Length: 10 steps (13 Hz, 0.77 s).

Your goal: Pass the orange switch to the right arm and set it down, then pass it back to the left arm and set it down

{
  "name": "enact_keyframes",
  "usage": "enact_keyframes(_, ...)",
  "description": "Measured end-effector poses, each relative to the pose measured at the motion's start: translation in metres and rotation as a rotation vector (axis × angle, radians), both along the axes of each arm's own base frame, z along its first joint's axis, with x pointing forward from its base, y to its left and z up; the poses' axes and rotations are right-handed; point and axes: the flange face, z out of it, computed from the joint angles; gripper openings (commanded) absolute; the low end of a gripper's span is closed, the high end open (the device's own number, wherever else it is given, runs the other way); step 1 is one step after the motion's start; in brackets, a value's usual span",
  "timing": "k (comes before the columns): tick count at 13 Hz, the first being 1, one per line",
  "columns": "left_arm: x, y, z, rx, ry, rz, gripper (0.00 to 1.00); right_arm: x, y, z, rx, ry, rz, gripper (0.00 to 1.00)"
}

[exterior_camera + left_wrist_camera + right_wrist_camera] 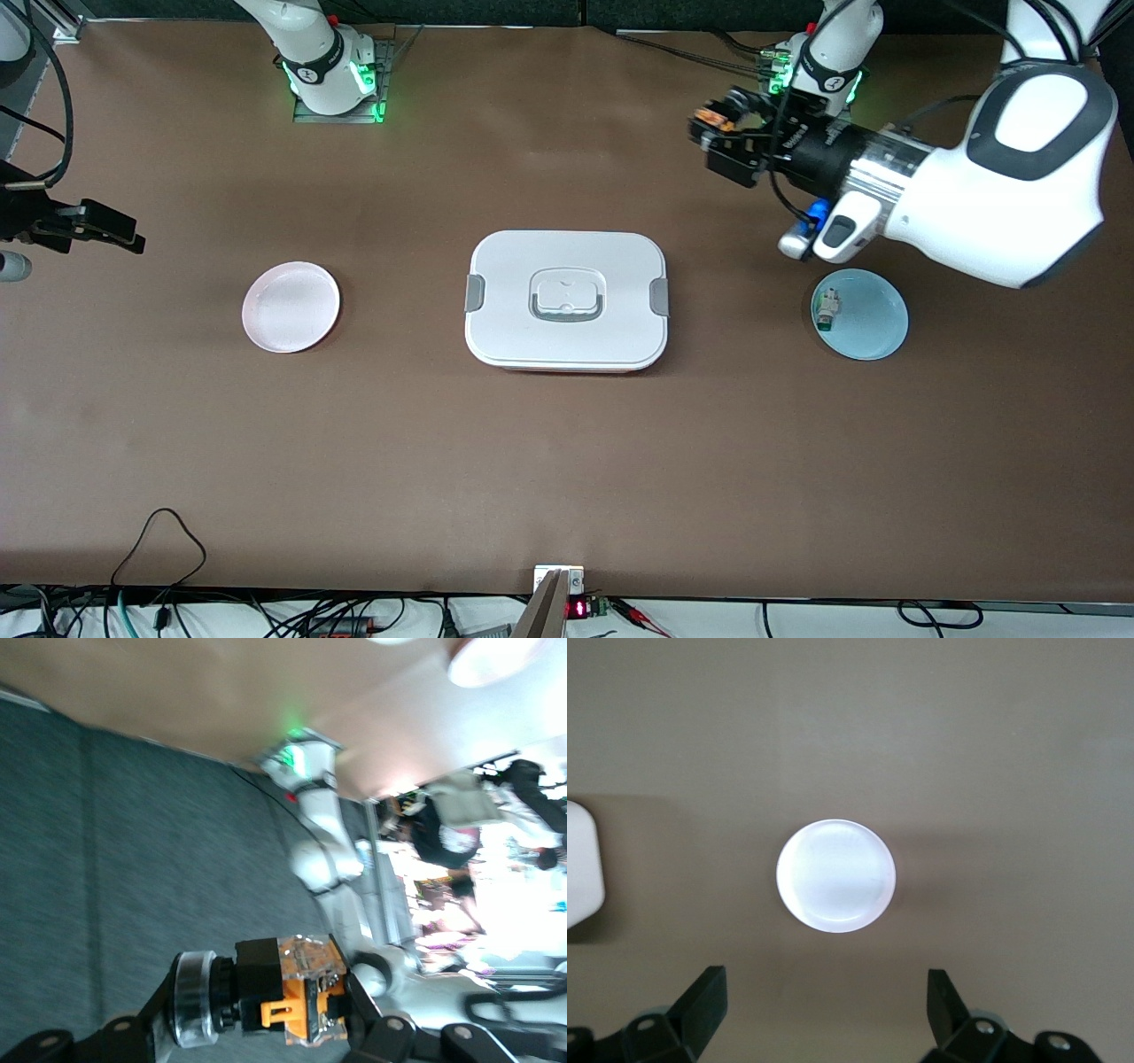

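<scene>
the left arm (992,204) has a big white shell with a dark grey oval band around a white panel. just next to its gripper there is a black cylinder with small white letters, then a shiny silver wrist ring. black cables loop around the left gripper (719,142), which is black and blocky. under the wrist sits a small white and grey camera unit (837,232) with a blue part. the right arm (310,44) is white too, with a black ring, a red dot and green lights at its base (341,89). the right gripper (824,1010) has two black fingers (700,1005) with small silver screws.
</scene>
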Motion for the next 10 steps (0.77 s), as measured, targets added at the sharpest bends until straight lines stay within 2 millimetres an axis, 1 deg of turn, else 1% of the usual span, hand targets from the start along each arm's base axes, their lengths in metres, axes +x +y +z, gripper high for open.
enact_keyframes(3,-0.008,-0.078,0.012,0.005,0.097,0.139,0.02,-0.006,0.004,-0.002,0.187,0.045,-0.035,1.00)
enact_keyframes(4,-0.010,-0.100,0.013,-0.007,0.121,0.188,0.02,-0.008,0.004,-0.001,0.254,0.054,-0.043,1.00)
enact_keyframes(5,-0.010,-0.115,0.011,-0.020,0.143,0.227,0.02,-0.009,0.006,-0.001,0.307,0.063,-0.046,1.00)
enact_keyframes(6,-0.009,-0.126,0.006,-0.035,0.167,0.255,0.02,-0.010,0.010,0.000,0.353,0.073,-0.046,1.00)
enact_keyframes(7,-0.005,-0.133,-0.001,-0.051,0.192,0.281,0.02,-0.011,0.016,0.001,0.403,0.086,-0.041,1.00)
enact_keyframes(10,0.011,-0.135,-0.017,-0.098,0.265,0.357,0.02,-0.013,0.033,-0.001,0.588,0.135,-0.030,1.00)
